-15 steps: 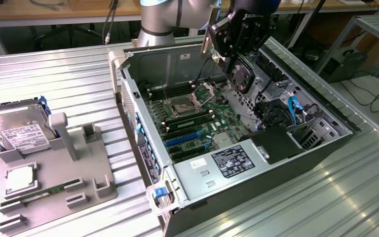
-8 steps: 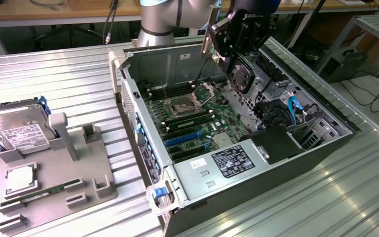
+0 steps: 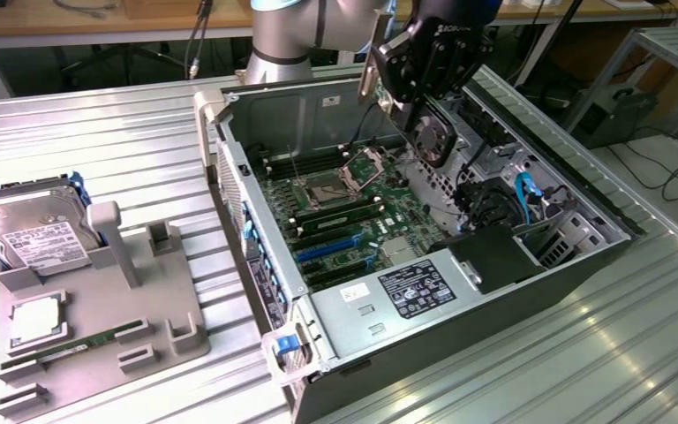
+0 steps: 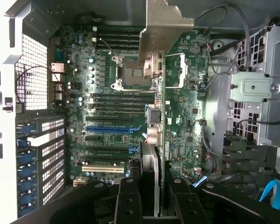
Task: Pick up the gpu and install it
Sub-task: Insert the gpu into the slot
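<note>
Gripper (image 4: 153, 192) jaws are clamped tight on the gpu (image 3: 433, 137), which hangs over the open case (image 3: 315, 110). Silver bracket (image 4: 164, 28), and the back is probably green.

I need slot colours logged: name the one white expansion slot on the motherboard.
The white slot is the end one, farthest from the CPU socket; the others in that row are blue or black.

Bright even light, glare on the metal table (image 3: 598, 353), case wall (image 4: 0, 140) washed out white, soft shadows inside
</note>
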You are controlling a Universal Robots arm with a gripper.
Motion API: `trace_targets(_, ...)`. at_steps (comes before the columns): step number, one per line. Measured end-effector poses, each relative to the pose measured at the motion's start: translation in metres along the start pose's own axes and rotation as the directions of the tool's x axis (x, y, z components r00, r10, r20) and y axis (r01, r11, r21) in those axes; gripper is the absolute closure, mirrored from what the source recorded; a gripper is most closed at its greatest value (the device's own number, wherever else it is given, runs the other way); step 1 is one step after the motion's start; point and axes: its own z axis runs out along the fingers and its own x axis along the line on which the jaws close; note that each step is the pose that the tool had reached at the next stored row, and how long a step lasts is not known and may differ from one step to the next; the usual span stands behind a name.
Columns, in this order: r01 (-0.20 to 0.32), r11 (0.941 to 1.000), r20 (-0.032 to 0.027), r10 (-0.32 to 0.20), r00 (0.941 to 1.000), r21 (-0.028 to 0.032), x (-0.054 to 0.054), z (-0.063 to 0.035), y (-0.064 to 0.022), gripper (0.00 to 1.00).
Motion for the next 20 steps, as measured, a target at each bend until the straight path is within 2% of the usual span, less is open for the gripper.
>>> trace_targets(7, 0.079, 0.9969, -0.0001, -0.079, 0.9969, -0.0003, 0.0003, 0.0, 0.0, 0.72)
trace_targets(20, 0.141, 0.99, -0.0001, -0.141, 0.99, -0.0005, 0.0005, 0.0, -0.0002, 0.72)
